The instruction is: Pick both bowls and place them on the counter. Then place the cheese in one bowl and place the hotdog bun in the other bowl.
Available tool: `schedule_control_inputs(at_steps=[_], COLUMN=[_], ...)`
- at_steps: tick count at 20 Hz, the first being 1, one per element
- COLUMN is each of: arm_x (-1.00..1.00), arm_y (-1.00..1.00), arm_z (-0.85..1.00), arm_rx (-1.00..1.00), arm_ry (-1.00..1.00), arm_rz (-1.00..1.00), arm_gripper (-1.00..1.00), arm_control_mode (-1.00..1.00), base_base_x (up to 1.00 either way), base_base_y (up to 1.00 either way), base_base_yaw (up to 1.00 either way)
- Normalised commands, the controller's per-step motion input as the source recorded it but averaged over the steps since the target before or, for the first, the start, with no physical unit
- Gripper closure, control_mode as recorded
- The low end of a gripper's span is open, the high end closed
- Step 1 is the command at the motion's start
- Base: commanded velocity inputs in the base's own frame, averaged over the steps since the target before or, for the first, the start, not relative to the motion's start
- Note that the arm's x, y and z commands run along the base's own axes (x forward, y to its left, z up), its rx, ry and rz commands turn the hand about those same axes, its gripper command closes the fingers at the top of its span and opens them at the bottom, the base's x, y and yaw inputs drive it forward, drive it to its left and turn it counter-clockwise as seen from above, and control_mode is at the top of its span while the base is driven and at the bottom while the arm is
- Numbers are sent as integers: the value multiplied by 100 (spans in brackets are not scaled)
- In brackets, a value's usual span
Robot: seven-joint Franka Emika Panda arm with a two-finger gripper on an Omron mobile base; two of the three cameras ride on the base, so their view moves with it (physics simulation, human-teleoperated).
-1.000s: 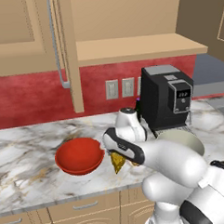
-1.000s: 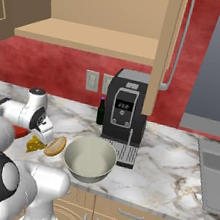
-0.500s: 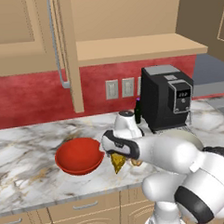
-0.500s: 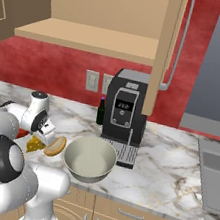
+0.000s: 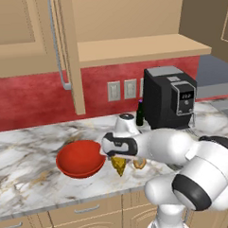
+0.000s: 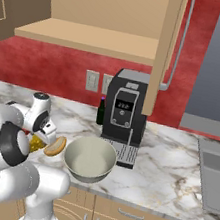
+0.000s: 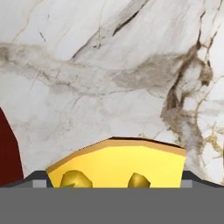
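— Hovering low with the hand (image 5: 119,154) spread wide, one tip on each side of the cheese (image 7: 117,165). Pinching nothing yet.
— And where on the desk (image 5: 23,158)?
— Right between the red bowl (image 5: 80,159) and the hotdog bun (image 6: 55,145), close to both. Grey-green bowl (image 6: 89,159) just past the bun.
— So what to fear?
— Squeezing on the slanted sides and popping the wedge out. Or bumping the bun or the red rim when lifting.

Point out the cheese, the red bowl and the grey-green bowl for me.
cheese (image 7: 118,164): hand view, middle of its yellow face.
red bowl (image 5: 80,158): left base view, centre of its inside.
grey-green bowl (image 6: 89,159): right base view, its pale cream inside.
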Motion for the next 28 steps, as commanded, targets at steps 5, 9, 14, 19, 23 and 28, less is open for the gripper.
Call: schedule_control_inputs(at_steps=[5, 9, 14, 19, 23, 28], arm_x=[0, 0, -6, -22, -23, -11], arm_y=[10, 1, -3, -11, -16, -13], arm_z=[-11, -15, -22, -20, -4, 9], arm_rx=[-2, -3, -2, -1, 0, 0], arm_ry=[0, 0, 0, 0, 0, 0], arm_rz=[3, 3, 4, 4, 3, 1], arm_gripper=[-100, 100, 100, 100, 100, 100], arm_control_mode=[-100, -100, -100, -100, -100, -100], base_base_x=[0, 0, 0, 0, 0, 0], base_base_y=[0, 0, 0, 0, 0, 0], base_base_yaw=[0, 0, 0, 0, 0, 0])
